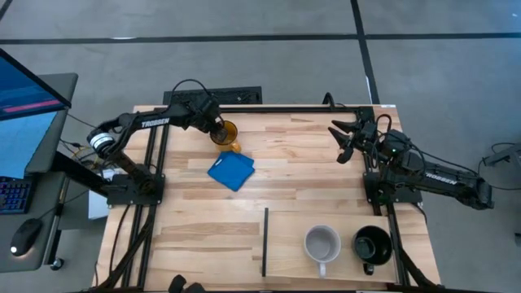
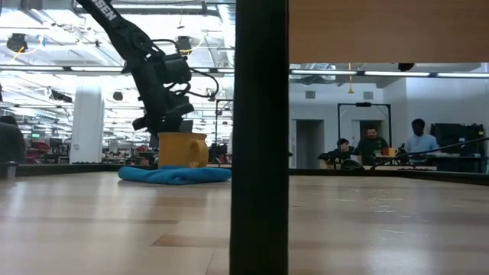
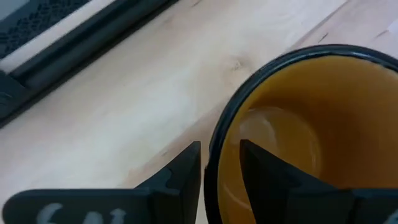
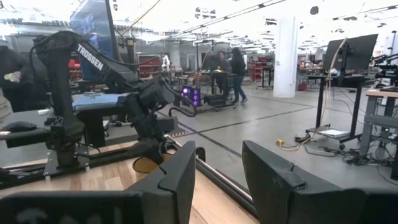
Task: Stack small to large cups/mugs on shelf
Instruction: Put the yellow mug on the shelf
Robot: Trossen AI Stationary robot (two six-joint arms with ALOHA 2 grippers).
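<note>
Amber mug [image 3: 298, 143] rim — between left fingers [image 3: 180, 171], seemingly

The floor [image 1: 269, 20] is grey concrete, crossed by dark seam lines. Beside the worktop stands a side desk carrying a monitor [image 1: 24, 85], a keyboard [image 1: 8, 195] and a mouse [image 1: 24, 236]. The room beyond is a large open hall with a white ceiling [image 2: 69, 53] and rows of strip lights. A white column [image 4: 286, 56] stands mid-floor. Three people [image 2: 374, 145] are at a far bench (one standing); another person [image 4: 238, 73] stands farther off. Cables [image 4: 311, 134] lie on the floor.
</note>
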